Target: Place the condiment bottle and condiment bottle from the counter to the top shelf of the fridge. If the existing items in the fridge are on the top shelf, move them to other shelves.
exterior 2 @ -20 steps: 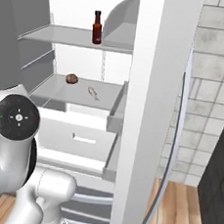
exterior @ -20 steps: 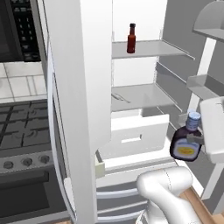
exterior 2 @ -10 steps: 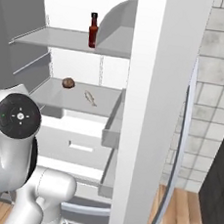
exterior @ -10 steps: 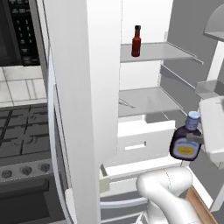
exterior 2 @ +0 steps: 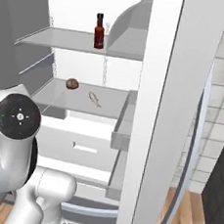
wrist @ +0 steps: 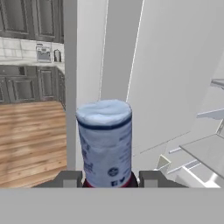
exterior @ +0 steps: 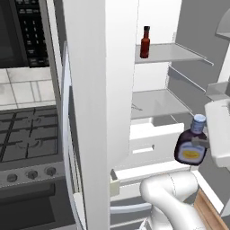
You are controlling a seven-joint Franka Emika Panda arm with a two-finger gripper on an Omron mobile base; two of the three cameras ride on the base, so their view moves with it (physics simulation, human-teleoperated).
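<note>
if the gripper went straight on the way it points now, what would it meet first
Judging by the hand view, probably the white fridge wall beyond the held dark condiment bottle with the pale cap, gripped by the gripper; depth is unclear.

The open fridge has a top shelf [exterior 2: 68, 34] that carries a small red sauce bottle [exterior 2: 99, 31], standing upright near the middle of its front edge; the same bottle [exterior: 145, 42] sits at the shelf's left end in the left base view. Below the sauce bottle, the middle shelf [exterior 2: 56, 97] holds a small round brown item [exterior 2: 72, 84] and, just beside it, a thin pale item [exterior 2: 95, 98] lying flat. A white drawer [exterior 2: 86, 143] sits under that shelf.
</note>
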